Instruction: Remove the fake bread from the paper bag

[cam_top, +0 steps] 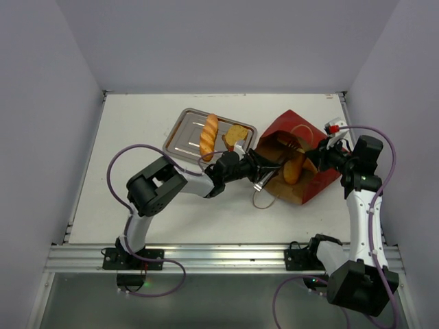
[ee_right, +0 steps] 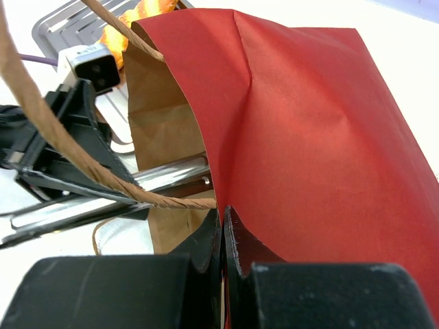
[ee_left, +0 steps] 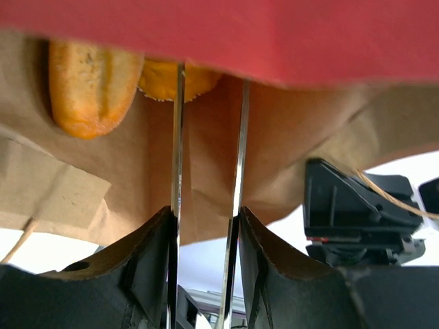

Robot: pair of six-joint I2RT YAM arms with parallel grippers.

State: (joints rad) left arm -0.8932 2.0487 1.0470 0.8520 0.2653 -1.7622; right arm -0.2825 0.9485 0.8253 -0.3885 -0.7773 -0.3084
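The dark-red paper bag (cam_top: 306, 179) lies on its side, its tan mouth facing left. A golden loaf (cam_top: 294, 169) lies inside it; in the left wrist view this loaf (ee_left: 89, 82) and a second bread (ee_left: 164, 81) rest deep in the bag (ee_left: 288, 34). My left gripper (cam_top: 273, 164) reaches into the mouth, its fingers holding a pair of metal tongs, short of the bread. My right gripper (ee_right: 223, 212) is shut on the bag's red upper wall (ee_right: 309, 137) and holds the mouth open. A baguette (cam_top: 208, 136) and a toast slice (cam_top: 236, 134) lie on the tray.
A flat steel tray (cam_top: 180, 134) sits left of the bag, behind my left arm. A twine handle (ee_right: 82, 157) crosses in front of my right gripper, and another loop (cam_top: 260, 200) lies on the table. Grey walls close in on three sides.
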